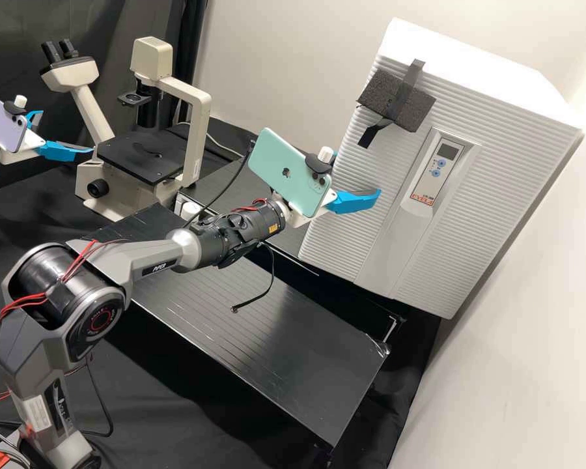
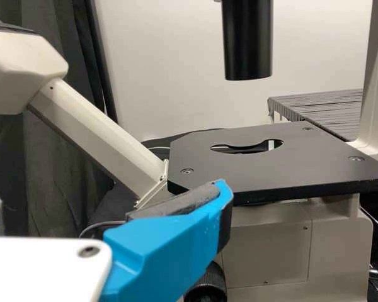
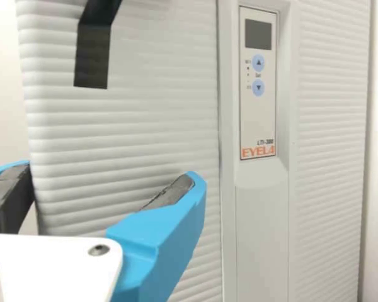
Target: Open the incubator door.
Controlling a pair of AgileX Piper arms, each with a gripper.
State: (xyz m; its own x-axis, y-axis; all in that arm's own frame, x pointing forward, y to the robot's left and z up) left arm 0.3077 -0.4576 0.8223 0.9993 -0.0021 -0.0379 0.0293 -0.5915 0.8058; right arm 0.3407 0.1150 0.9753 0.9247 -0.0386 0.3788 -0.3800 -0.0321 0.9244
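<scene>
The phone point(image 1: 290, 172) on your right gripper point(image 1: 358, 174) covers part of its jaws in the high view. They stand wide open at the incubator point(image 1: 501, 91), holding nothing; one finger point(image 3: 170, 233) lies across its ridged door point(image 3: 126, 126), the other past the door's side edge. You can't tell if either touches. That door is shut. Your left gripper point(image 1: 68, 133), its arm cut off by the high view's edge, is open and empty beside the microscope point(image 1: 198, 124), well apart from the incubator.

Black surface point(image 1: 223, 177), ridged top, incubator point(image 1: 345, 228) standing on it. Alongside, black cloth point(image 1: 19, 208) under microscope point(image 1: 114, 185).
</scene>
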